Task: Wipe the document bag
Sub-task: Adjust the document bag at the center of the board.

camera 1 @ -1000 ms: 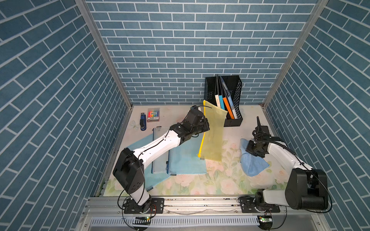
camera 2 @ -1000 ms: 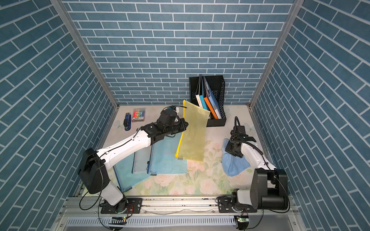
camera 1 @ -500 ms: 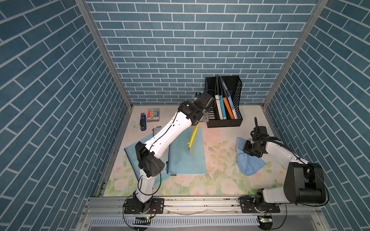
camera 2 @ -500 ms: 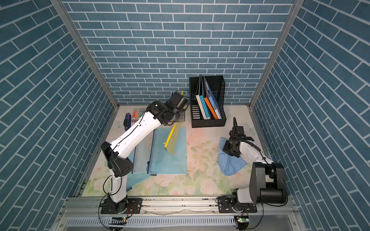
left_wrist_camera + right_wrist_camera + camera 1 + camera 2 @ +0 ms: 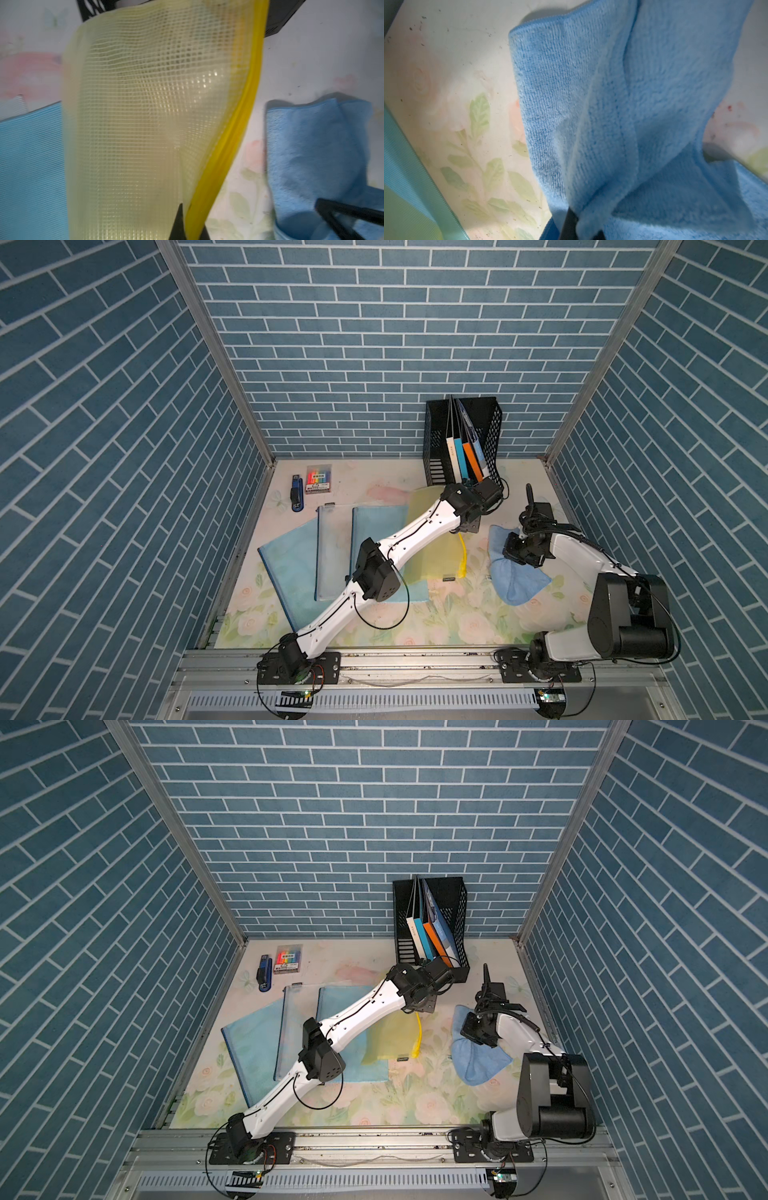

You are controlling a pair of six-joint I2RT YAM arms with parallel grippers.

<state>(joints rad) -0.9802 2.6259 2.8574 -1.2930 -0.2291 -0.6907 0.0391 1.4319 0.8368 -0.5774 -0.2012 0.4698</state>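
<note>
At the back of the floral worktop, against the blue brick wall: a black mesh file rack, upright, with several thin folders leaning inside, one of them orange. Near the opposite back corner, a dark blue stapler and, just beside it, a small pack of coloured tabs. More to the front, three pale blue mesh pouches, lying flat and overlapping, the outermost one turned at an angle.

Open mat strip between yellow bag and cloth; rack behind.
</note>
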